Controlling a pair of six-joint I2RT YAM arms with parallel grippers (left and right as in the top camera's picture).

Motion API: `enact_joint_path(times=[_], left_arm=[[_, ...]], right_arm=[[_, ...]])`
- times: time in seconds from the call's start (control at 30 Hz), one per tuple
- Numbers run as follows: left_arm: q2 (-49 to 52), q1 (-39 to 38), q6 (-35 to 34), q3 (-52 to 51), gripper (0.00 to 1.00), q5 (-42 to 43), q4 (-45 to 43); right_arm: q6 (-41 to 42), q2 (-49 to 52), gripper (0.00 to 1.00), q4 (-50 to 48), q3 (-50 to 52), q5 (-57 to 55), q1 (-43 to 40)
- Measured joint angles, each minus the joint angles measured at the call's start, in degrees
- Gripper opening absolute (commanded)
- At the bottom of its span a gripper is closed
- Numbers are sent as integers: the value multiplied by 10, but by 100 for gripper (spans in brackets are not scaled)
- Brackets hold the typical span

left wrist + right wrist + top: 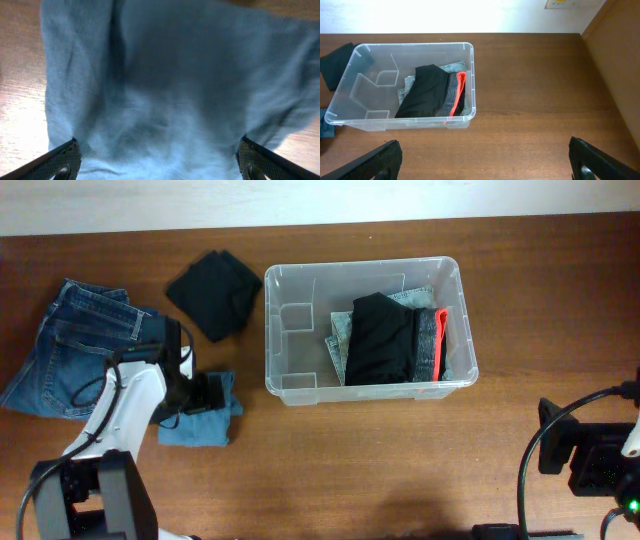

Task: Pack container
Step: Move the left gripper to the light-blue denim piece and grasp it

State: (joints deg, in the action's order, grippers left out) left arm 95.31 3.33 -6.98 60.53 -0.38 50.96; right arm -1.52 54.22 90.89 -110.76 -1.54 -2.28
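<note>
"Where are the grippers?"

"My left gripper [159, 161] is spread wide over a blue cloth [165, 85]. My right gripper [492, 162] is spread too, with nothing between its fingers."

"And the container?"

"The container [300, 290] is clear with rounded corners, and a black garment [380, 340] is folded inside. It sits to the right of my left gripper, and ahead and to the left of my right."

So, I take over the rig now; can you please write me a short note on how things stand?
Left gripper: open, low over the light blue cloth, nothing gripped.
Right gripper: open, empty, off to the right of the container.
Packed already: a folded black garment, a grey garment with red edge, and a pale patterned cloth under them.
Not yet packed, on the table: light blue cloth, black top, jeans.
Next, probably: grip the light blue cloth.
</note>
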Motion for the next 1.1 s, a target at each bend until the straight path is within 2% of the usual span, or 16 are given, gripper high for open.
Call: enact_joint_path(times=[0.37,0.53,0.6,0.67,0.83,0.87,0.93,1.0,1.1], left_arm=[[0,1,-6,-92,100,-21,-148],[-11,1,-6,-114,99,-20,-175],[-12,1,-6,-115,91,-20,-176],[-12,1,-7,-115,78,-20,-178],[-12,2,-11,-116,37,-16,-180],[-12,2,-9,-116,25,-15,-181],[-12,2,-12,-116,7,-11,-181],[-12,2,-11,-116,1,-11,-181],[-13,2,-10,-116,1,-11,-181]], right_arm=[[0,0,98,0,0,0,0],[0,0,99,0,0,0,0],[0,0,98,0,0,0,0],[0,0,99,0,0,0,0],[0,0,99,0,0,0,0],[0,0,99,0,0,0,0],[0,0,98,0,0,0,0],[0,0,99,0,0,0,0],[0,0,99,0,0,0,0]])
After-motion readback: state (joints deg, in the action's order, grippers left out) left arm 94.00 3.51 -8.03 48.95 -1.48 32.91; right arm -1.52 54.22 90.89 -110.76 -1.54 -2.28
